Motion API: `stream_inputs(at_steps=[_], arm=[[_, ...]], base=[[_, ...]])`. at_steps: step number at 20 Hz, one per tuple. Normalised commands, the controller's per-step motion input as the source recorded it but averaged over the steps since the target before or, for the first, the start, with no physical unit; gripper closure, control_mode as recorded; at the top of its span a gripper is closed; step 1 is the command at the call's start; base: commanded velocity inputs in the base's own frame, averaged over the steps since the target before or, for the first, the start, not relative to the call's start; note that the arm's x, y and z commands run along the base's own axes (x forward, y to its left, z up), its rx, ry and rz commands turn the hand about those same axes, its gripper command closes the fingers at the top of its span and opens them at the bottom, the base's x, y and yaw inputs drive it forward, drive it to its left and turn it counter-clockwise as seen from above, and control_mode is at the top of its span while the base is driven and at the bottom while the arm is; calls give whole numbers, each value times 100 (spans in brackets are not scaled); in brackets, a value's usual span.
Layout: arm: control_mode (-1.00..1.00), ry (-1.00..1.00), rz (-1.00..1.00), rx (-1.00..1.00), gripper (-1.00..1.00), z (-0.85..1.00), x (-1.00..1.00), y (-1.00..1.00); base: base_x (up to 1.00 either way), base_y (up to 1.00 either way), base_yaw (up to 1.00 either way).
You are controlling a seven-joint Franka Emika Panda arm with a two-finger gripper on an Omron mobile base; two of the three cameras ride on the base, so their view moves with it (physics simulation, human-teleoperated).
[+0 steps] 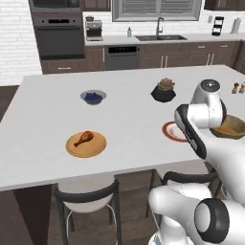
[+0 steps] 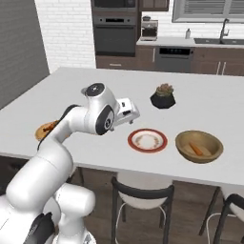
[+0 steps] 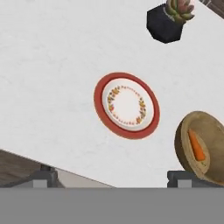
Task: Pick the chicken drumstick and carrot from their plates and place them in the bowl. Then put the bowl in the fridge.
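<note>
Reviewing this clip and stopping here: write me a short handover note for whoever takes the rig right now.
Gripper: open, holding nothing, above the counter near the red-rimmed plate.
Carrot: already in the wooden bowl, right of that plate.
Chicken drumstick: on the wooden plate, untouched.
Done: carrot moved.
Left: put the drumstick in the bowl, then carry the bowl to the fridge.

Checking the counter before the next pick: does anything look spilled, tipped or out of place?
Nothing stands out. The carrot lies inside the wooden bowl, the red-rimmed plate sits bare and flat, and the chicken drumstick rests on its wooden plate.
</note>
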Motion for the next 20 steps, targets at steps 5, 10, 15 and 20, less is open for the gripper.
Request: stream_inputs(at_steps=[5, 10, 15, 20], arm=[[100, 0, 0, 0, -100, 0, 0, 0], [100, 0, 0, 0, -100, 0, 0, 0], [100, 0, 0, 0, -100, 0, 0, 0], [-100, 3, -12, 0, -100, -2, 23, 29]], base=[[1, 100, 0], [15, 100, 0], [24, 100, 0], [10, 40, -1]])
